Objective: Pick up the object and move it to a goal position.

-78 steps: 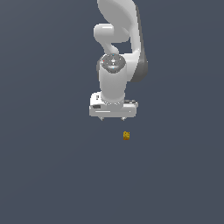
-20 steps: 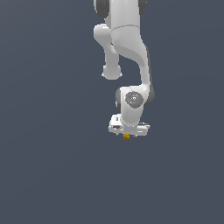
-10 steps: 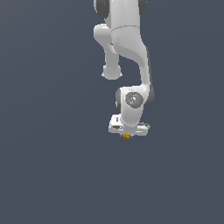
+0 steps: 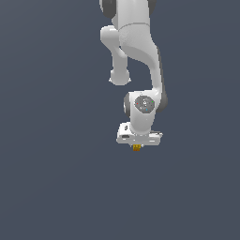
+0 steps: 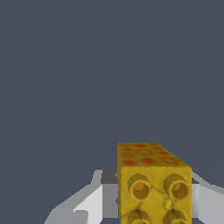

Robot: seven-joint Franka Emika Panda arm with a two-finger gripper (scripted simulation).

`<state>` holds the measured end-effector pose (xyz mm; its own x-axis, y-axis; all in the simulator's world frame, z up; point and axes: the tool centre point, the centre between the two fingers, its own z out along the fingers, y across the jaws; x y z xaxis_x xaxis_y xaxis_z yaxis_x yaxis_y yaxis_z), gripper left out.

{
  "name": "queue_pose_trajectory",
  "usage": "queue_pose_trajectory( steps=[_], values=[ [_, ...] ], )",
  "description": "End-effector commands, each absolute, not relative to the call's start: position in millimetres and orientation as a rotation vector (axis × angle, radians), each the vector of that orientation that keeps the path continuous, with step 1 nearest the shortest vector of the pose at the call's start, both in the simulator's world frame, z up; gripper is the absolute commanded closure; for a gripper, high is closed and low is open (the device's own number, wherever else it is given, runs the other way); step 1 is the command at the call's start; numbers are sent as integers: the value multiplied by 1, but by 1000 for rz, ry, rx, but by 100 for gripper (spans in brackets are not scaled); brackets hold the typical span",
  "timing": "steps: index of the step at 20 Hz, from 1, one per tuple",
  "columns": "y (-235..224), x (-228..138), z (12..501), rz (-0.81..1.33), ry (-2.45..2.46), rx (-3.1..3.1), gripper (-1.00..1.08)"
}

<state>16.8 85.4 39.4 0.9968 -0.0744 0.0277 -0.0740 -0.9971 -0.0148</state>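
The object, a tiny yellow-orange block [image 4: 136, 148] with darker orange marks, shows just under the white hand in the exterior view. My gripper [image 4: 136, 145] points straight down over it. In the wrist view the block [image 5: 153, 183] fills the space between the two white fingers [image 5: 87, 203], which lie against its two sides. The gripper is shut on the block. I cannot tell whether the block rests on the floor or hangs just above it. No goal marker is in view.
A plain dark grey-blue floor [image 4: 51, 187] runs all around. The white arm [image 4: 136, 42] rises from the hand toward the top of the exterior view. Nothing else shows.
Earlier the hand hung higher, up and to the exterior view's left of the block. It has since come down over it. In the last second the arm, hand and block have moved slightly.
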Motion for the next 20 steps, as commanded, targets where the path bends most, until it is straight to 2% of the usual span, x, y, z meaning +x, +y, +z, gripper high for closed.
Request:
queue_pose_trajectory(
  steps=[1, 8, 20],
  values=[
    [88, 26, 53, -78, 75, -3116, 108],
    [100, 62, 111, -216, -106, -3066, 108],
    [134, 116, 251, -503, -491, -2894, 108]
  ],
)
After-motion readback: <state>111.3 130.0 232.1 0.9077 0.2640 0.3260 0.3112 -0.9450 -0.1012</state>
